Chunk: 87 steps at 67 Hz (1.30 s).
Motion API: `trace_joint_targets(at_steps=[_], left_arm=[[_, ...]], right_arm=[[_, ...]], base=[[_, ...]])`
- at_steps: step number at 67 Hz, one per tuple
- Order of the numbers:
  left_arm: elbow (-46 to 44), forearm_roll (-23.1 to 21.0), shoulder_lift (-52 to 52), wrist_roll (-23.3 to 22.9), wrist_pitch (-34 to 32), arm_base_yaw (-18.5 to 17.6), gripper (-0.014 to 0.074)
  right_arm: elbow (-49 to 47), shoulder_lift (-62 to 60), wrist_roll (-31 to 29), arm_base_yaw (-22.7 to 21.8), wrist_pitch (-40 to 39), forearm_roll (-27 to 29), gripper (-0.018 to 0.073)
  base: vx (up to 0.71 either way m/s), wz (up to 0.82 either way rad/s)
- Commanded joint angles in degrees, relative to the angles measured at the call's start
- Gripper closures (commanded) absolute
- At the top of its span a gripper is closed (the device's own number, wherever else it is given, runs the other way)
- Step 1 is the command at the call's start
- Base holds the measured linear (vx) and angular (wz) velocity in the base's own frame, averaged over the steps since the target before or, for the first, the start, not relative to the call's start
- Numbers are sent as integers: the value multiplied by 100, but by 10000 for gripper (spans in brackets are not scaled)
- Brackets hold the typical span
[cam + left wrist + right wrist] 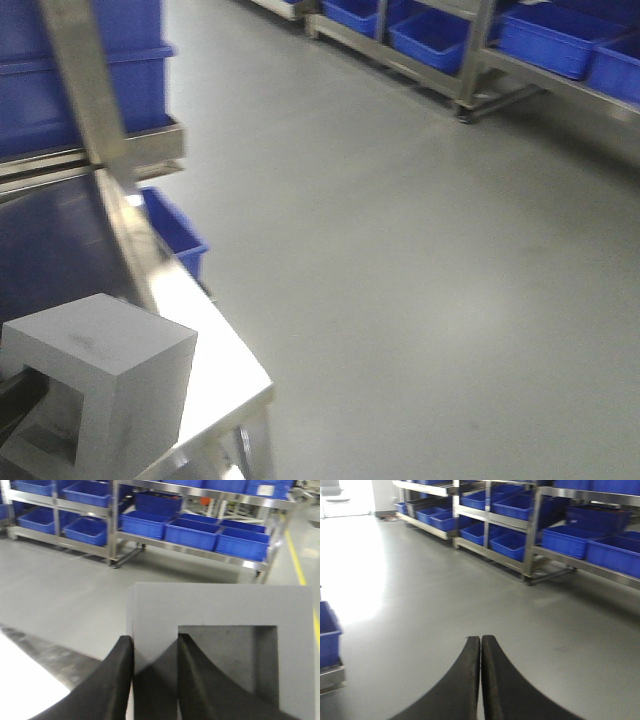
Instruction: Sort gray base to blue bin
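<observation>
Gripping one side wall of the matte gray cube-like base, the left pincer was clamped down on it. One of its black fingers sat on the outer face and the other inside the square recess, with the wall pinched between them. The recess faced the left wrist camera.

In the front view the base sat at the lower left, over the near corner of the stainless steel bench. Couldn't tell whether it rested on the bench or hung just above it.

The right pincer was fully closed, tips touching, with nothing in it, out over the bare gray floor.

Bright-blue rectangular plastic bins stood in rows on steel racks across the floor, well apart from the base. More of them were stacked on the shelf above the bench and one sat below its edge. Couldn't tell which was the target.
</observation>
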Motion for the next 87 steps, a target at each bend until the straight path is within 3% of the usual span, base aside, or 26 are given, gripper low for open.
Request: trace_joint_targets(at_steps=[1,64,87], left_arm=[[-183,-1,23,-45,-604,-32,604],[-183,-4,23,-45,-604,-32,604],[-183,-4,23,-45,-604,-32,604]], right_arm=[[32,-43,-38,-31,-428,-48,564],[32,-43,-38,-31,-409,-48,564],[32,-43,-38,-31,-410,-48,564]], base=[[-6,-68],[1,-82],[14,-45]])
